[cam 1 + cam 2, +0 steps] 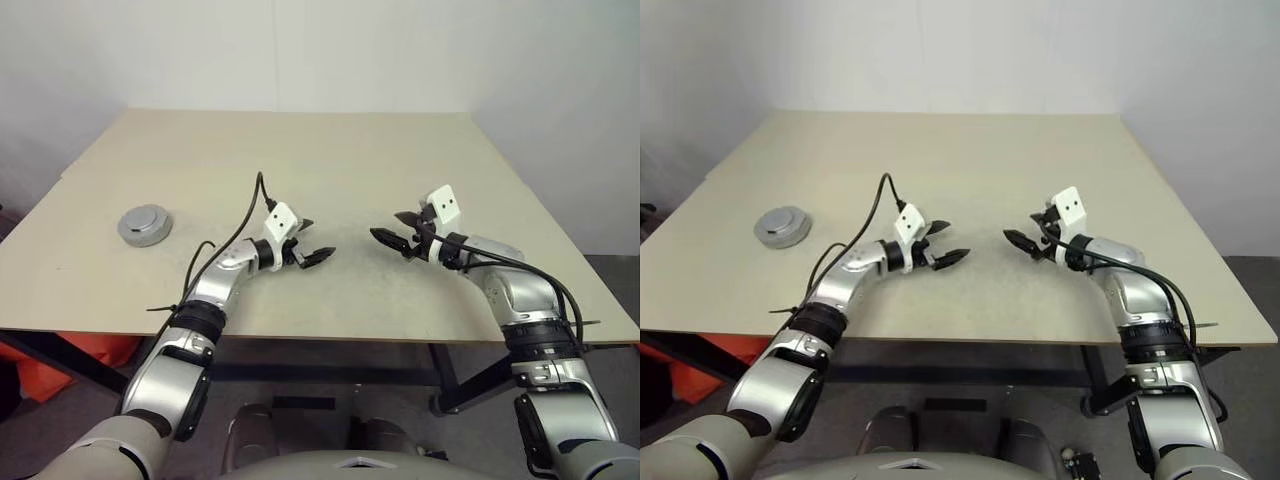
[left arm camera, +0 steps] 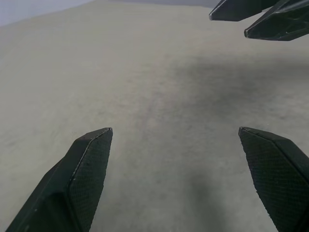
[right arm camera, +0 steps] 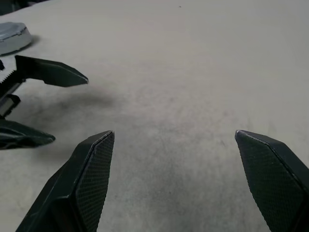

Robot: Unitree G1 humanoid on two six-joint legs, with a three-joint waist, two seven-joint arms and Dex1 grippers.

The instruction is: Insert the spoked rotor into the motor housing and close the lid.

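Both grippers — left gripper (image 1: 312, 246) and right gripper (image 1: 395, 232) — hover spread and empty, tips facing, well apart from the lidded motor housing (image 1: 145, 224), apparently finished.

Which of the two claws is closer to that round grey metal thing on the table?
The left gripper; the closed motor housing sits off to its side, beyond the right gripper's reach.

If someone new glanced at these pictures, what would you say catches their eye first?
Most likely the left gripper and right gripper, both open and empty, pointing at each other above the middle of the table. After that, the lone grey round metal assembly near the table's left edge, well away from both grippers.
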